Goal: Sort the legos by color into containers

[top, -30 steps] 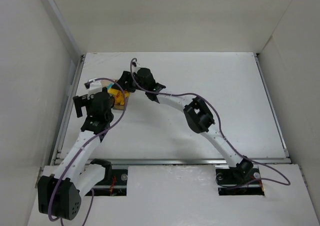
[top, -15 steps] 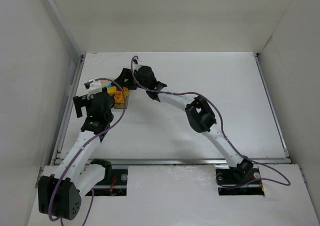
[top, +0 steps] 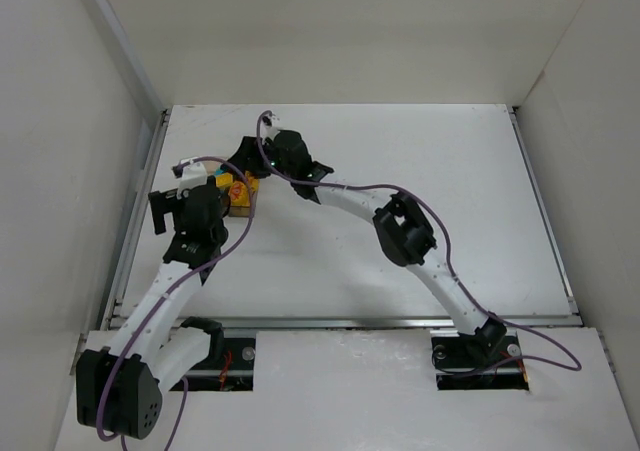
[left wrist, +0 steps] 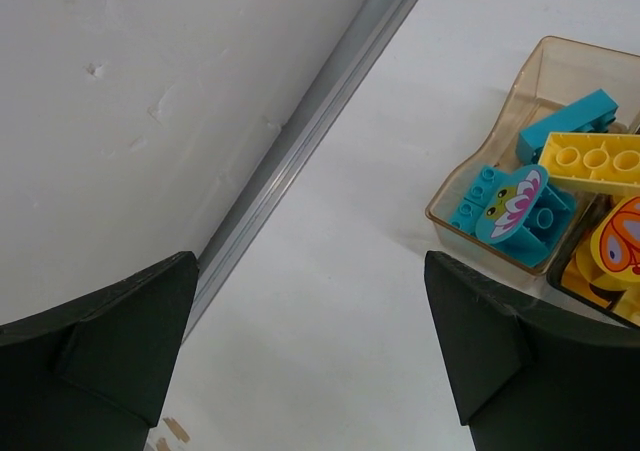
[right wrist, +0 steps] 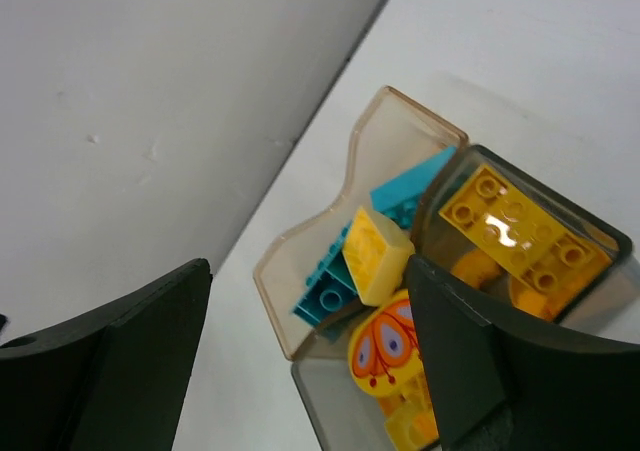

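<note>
Left gripper (left wrist: 308, 281), jaws spread over white tabletop (left wrist: 330, 371). The tan translucent plastic box (left wrist: 523, 79) holds cyan bricks (left wrist: 568, 123) and a yellow studded brick (left wrist: 595, 161).

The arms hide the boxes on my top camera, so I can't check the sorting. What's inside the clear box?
Observer: The left wrist camera shows cyan bricks in the tan-clear box, with one stray yellow brick resting on them.
Operator: And the dark box?
Observer: The right wrist camera shows a long yellow brick and a yellow butterfly piece in the dark box.
Operator: Is a gripper holding anything?
Observer: No. The left gripper and right gripper are both open and empty.
</note>
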### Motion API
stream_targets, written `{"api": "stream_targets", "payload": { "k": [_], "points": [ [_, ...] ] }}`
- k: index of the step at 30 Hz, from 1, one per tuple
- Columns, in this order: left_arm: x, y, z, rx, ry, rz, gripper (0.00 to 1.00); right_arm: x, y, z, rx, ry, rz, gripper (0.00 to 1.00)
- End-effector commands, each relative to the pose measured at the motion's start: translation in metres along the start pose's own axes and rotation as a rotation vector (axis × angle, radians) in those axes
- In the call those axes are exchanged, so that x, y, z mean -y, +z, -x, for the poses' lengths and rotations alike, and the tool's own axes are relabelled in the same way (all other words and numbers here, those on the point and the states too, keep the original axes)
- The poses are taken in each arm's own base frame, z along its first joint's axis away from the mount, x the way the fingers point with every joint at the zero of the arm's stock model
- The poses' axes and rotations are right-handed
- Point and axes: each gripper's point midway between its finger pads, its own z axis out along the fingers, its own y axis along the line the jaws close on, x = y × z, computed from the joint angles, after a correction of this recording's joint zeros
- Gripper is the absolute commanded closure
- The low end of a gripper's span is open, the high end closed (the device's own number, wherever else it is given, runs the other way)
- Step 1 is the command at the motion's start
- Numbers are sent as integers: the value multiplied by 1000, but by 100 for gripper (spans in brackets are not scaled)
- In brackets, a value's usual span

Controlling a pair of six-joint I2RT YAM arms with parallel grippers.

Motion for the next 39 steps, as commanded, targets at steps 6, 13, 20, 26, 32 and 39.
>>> {"api": "stream_targets", "payload": {
  "k": [6, 13, 20, 26, 32, 39],
  "points": [
    [46, -6, 43, 167, 267, -253, 12, -59, -72, 120, 137, -175, 81, 12],
    [129, -55, 76, 270, 486, -846, 14, -4, -189, 163, 48, -326, -103, 2],
    [167, -39, 74, 188, 642, -1128, 19, 35, -255, 136, -117, -449, -217, 0],
    [174, 7, 74, 173, 864, -1249, 26, 43, -260, 117, -219, -486, -175, 0],
    [168, 42, 49, 164, 1037, -1239, 26, 64, -262, 118, -257, -458, -167, 0],
    [177, 56, 29, 126, 1092, -1294, 26, 73, -267, 118, -269, -439, -138, 0]
  ]
}}
